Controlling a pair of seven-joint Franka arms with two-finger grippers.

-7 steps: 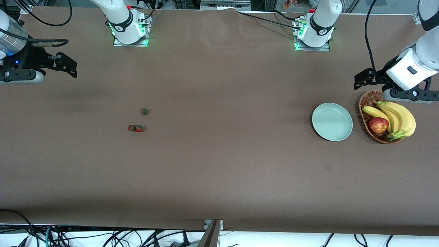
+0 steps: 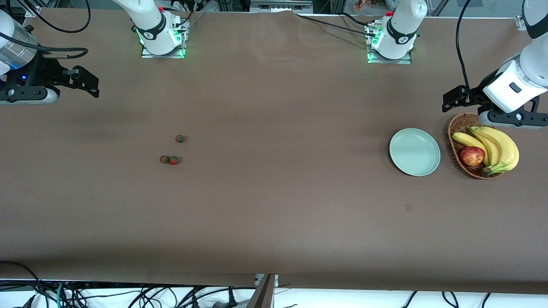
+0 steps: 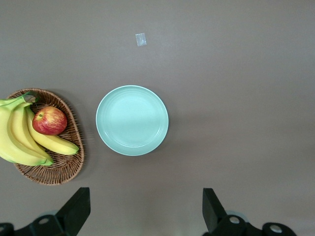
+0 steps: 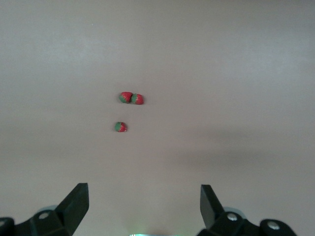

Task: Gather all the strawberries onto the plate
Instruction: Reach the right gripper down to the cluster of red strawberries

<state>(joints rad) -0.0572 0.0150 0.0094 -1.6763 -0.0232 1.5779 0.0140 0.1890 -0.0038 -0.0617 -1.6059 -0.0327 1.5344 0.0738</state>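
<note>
The plate [image 2: 414,152] holds nothing and sits beside the basket [image 2: 459,126] of bananas [image 2: 496,147] and an apple [image 2: 472,155], toward my left arm's end of the desk. All three strawberries [image 2: 173,160] lie on the desk toward my right arm's end, two touching. My left gripper [image 3: 146,209] hangs over the basket's edge and my right gripper [image 4: 144,204] over its end's edge, both wide and holding nothing.

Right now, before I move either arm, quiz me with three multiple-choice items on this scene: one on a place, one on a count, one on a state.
1. Where are the strawberries?
A. on the plate
B. on the table toward the right arm's end
C. in the basket

2. How many strawberries show?
A. two
B. three
C. five

3. The plate is
A. bare
B. holding an apple
C. upside down

Answers:
1 B, they lie far from the plate.
2 B, a touching pair and one apart.
3 A, nothing lies on it; the apple sits in the basket.
</note>
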